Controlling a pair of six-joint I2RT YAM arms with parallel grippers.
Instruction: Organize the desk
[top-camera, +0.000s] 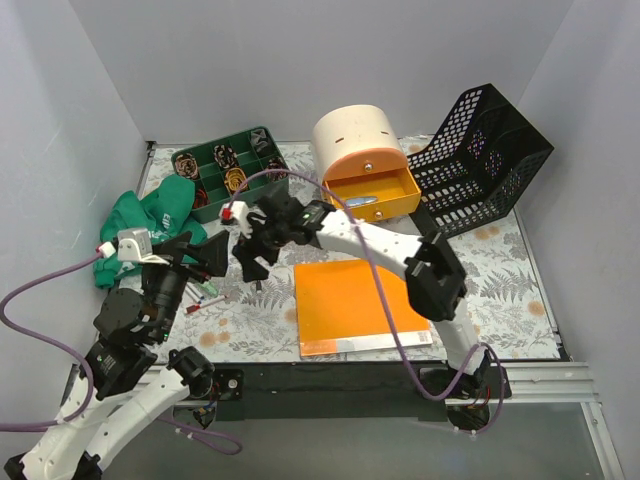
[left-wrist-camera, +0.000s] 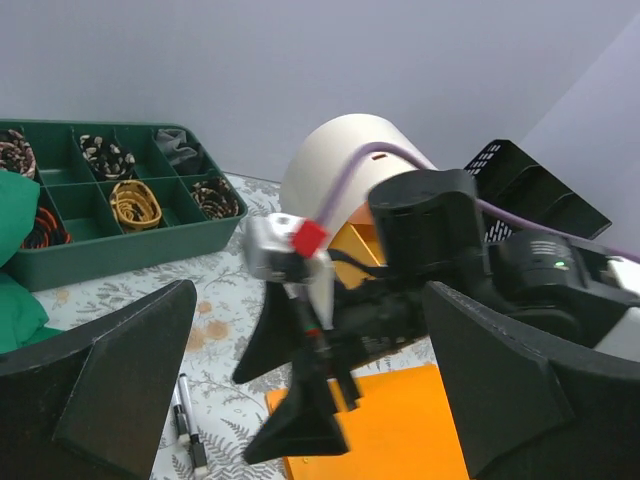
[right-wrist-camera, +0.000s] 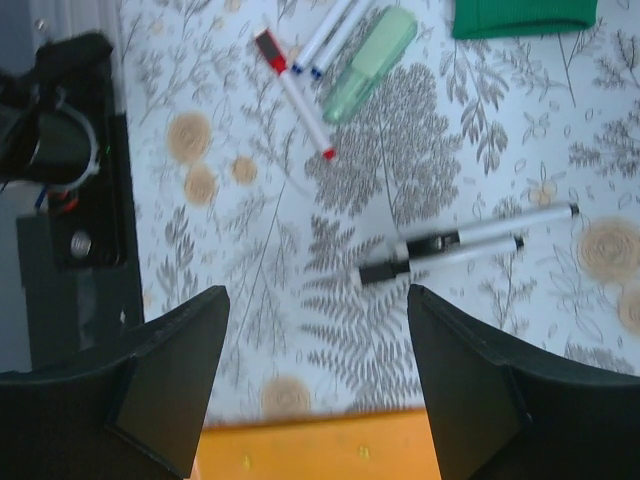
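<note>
desk (top-camera: 520, 290) pens (top-camera: 203, 300) partly behind left arm (top-camera: 130, 315)

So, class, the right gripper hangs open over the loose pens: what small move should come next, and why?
Probably lower the right gripper a little forward onto the black-capped pens, then close. The gripper is open and empty, and the two pens lie side by side on the desk just beyond its fingertips, outside any container.

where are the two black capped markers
In the right wrist view, the two markers lie side by side on the desk, just beyond the open right gripper, near the orange folder.
</note>
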